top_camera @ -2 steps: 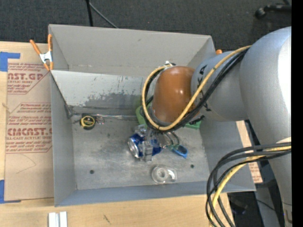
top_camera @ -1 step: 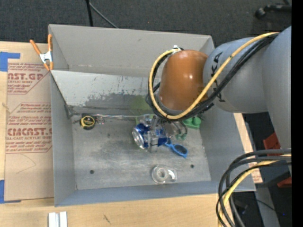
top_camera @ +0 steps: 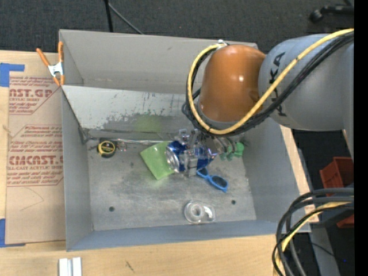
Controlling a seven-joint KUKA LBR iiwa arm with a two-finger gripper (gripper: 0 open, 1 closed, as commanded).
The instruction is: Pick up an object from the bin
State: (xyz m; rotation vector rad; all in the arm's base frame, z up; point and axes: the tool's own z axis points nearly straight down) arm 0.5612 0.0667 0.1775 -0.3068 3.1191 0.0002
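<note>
– Blue-and-silver shiny thing, middle of the bin, lying against a flat green piece. Hand is down at its right side.
– Holding it?
– Cannot tell. The orange wrist cover looms over it, and how far open the hand is doesn't show. It looks to be touching the thing, no more.
– How would it handle?
– My guess is light, glossy and likely slippery, possibly crinkly rather than stiff. Best taken across its narrow middle, not the rounded silver end.
– Neighbours?
– Blue loop-handled tool just beside it, small green bit near. Either might drag along. Clear ring and yellow-black disc are well apart.
</note>
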